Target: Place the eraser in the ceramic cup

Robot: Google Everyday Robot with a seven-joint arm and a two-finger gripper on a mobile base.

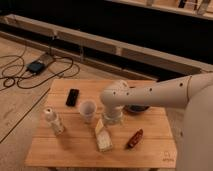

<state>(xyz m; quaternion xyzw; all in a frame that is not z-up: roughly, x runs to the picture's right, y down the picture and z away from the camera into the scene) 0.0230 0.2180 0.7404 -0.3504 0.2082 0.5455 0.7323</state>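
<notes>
The eraser [103,137], a pale whitish block, lies on the wooden table [75,150] near its front middle. The ceramic cup [87,110], small and white, stands upright just up and left of the eraser. My gripper [112,119] hangs from the white arm [160,92] that reaches in from the right. It sits low over the table, right of the cup and just above the eraser's far end.
A flat black slab [73,97] lies at the back left. A slim white bottle [53,121] stands at the left. A dark round bowl [137,107] sits behind the arm. A reddish-brown oblong thing [135,138] lies right of the eraser. Cables lie on the floor [30,70].
</notes>
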